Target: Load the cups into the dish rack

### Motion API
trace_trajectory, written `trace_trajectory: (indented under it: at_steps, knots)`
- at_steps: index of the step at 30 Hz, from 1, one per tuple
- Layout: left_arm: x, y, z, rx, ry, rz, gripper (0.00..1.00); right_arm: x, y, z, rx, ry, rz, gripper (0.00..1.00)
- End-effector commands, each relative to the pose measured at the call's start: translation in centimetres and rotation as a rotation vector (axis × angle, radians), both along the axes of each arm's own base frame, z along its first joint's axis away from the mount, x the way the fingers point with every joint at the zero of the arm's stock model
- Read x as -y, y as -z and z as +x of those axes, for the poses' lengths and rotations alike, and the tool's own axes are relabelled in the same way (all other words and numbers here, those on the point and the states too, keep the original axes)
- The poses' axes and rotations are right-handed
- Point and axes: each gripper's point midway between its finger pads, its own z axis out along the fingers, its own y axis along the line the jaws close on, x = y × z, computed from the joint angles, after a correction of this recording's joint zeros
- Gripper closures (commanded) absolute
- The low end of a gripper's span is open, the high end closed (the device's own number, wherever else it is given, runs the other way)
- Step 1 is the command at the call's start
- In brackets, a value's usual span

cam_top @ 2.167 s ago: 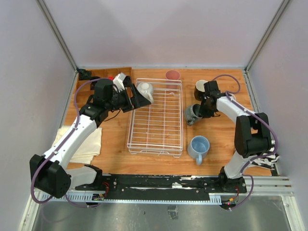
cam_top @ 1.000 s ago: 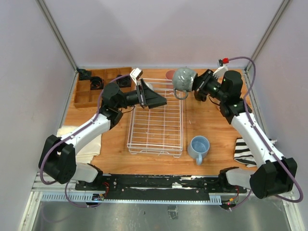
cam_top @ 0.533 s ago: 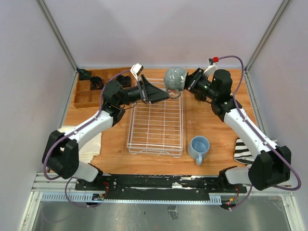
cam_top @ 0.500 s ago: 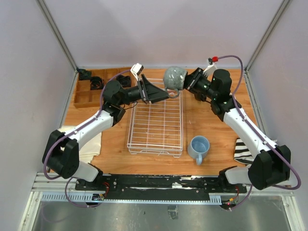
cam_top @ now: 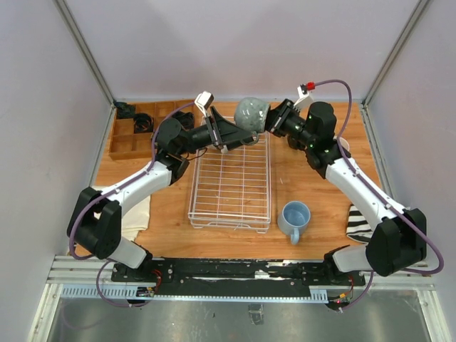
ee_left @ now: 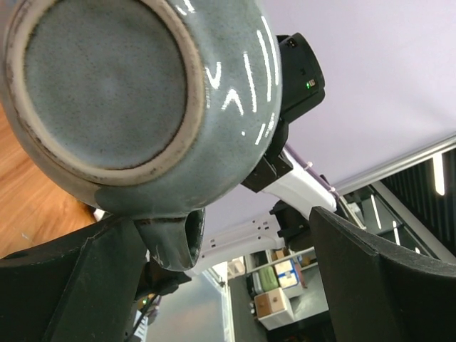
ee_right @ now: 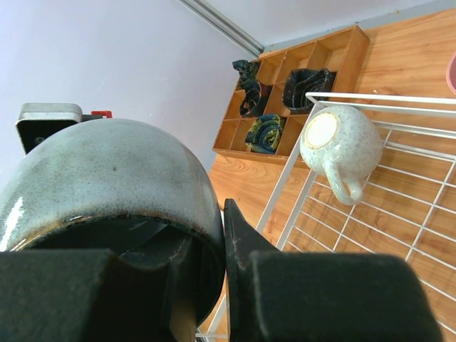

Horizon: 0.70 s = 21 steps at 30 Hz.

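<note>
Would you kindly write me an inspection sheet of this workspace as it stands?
Surface: wooden table, no spills seen.
Job's things: grey-green mug held aloft at the dish rack far edge; white mug upturned in it; light blue mug on the table.
Clutter: compartment tray, cream cloth, striped cloth.
Hands: right hand shut on the grey-green mug's rim; left hand open, facing its base.
Cables: purple cable along each arm.
Surroundings: plain walls.

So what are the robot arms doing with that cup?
The right arm's fingers pinch the rim of the grey-green mug, holding it over the far end of the dish rack. The left arm's fingers are open beside it. A white mug lies in the rack; a blue mug sits on the table.
</note>
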Motion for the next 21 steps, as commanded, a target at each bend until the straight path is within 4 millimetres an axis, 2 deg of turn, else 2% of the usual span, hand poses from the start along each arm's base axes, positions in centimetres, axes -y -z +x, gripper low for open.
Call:
trace_trajectory:
  at_steps: [1,9,15,21]
  knots:
    - [0.4,-2.3,-0.3,0.035,0.023,-0.060,0.06,-1.5,-5.3,-0.9,0.192,-0.036,0.074,0.99]
    - [0.5,-1.5,-0.5,-0.018,0.031,-0.044,0.07,-2.2,-4.5,-0.8,0.224,-0.041,0.042,0.99]
    - [-0.3,-3.4,-1.1,-0.041,0.041,-0.156,0.09,-2.1,-3.3,-0.8,0.243,-0.030,0.033,0.99]
    - [-0.7,-4.8,-1.3,-0.037,0.046,-0.223,0.15,-1.9,-2.3,-0.9,0.256,-0.008,0.040,0.99]
